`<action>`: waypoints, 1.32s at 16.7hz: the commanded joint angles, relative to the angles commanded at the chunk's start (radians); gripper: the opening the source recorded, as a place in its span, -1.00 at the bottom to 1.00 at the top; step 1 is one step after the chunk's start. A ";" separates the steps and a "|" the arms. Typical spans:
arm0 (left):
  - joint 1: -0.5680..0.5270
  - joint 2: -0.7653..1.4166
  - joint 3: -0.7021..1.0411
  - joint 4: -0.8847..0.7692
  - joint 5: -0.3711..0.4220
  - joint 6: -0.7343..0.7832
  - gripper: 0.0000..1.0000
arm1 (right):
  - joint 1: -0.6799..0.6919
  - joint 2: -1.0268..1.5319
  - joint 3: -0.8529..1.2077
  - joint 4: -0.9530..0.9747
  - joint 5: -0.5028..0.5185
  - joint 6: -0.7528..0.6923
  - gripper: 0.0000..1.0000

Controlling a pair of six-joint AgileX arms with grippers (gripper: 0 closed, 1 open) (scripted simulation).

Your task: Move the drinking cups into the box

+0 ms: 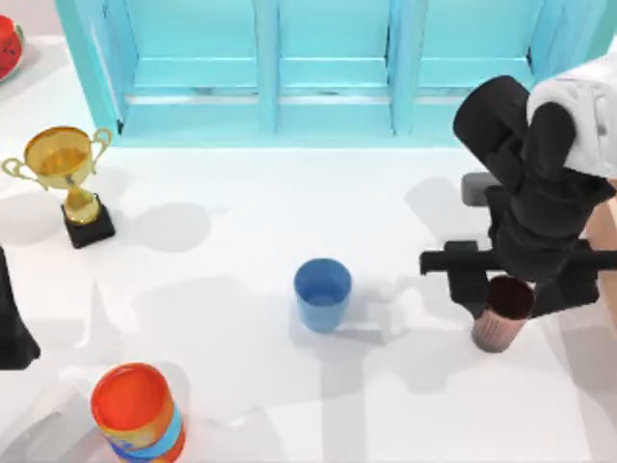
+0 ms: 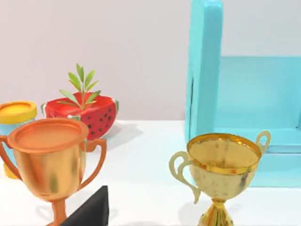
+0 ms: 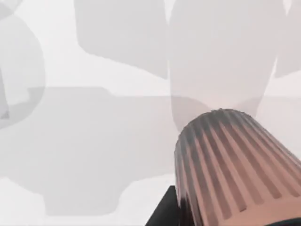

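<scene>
- Turquoise cabinet point(image 1: 328, 68) across the far side of the table, spanning most of its width.
- White table point(image 1: 241, 241) beneath everything, crossed by soft grey shadows.
- Tan sliver of the box point(image 1: 609, 241) at the right edge of the top view, largely hidden behind the right arm.
- Right gripper point(image 1: 516, 294) low over the right part of the table, just beside the box, fingers closed around the coppery brown cup point(image 1: 501, 313).
- Left gripper point(image 1: 13, 333) parked at the left edge of the table; impossible to tell whether open or closed.
- Orange-red can point(image 1: 135, 410) with a blue band, upright near the front left corner.
- Gold trophy point(image 1: 66, 169) on a black base, upright at the left, in front of the cabinet's corner.
- Copper-coloured trophy point(image 2: 47, 160), a watermelon-shaped bowl point(image 2: 87, 115) with a green sprig and a yellow-lidded jar point(image 2: 16, 113), seen in the left wrist view near the gold trophy.
- Blue cup point(image 1: 322, 292) upright and alone near the middle of the table, well apart from both grippers and from the box.
- Brown cup ribbed down its side, dark inside, close up in the right wrist view, outside the box.
</scene>
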 joint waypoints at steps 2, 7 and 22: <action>0.000 0.000 0.000 0.000 0.000 0.000 1.00 | -0.067 -0.054 0.028 -0.089 0.000 -0.068 -1.00; 0.000 0.000 0.000 0.000 0.000 0.000 1.00 | -0.224 -0.184 0.088 -0.277 -0.001 -0.223 -1.00; 0.000 0.000 0.000 0.000 0.000 0.000 1.00 | -0.394 -0.254 0.071 -0.319 0.009 -0.400 -1.00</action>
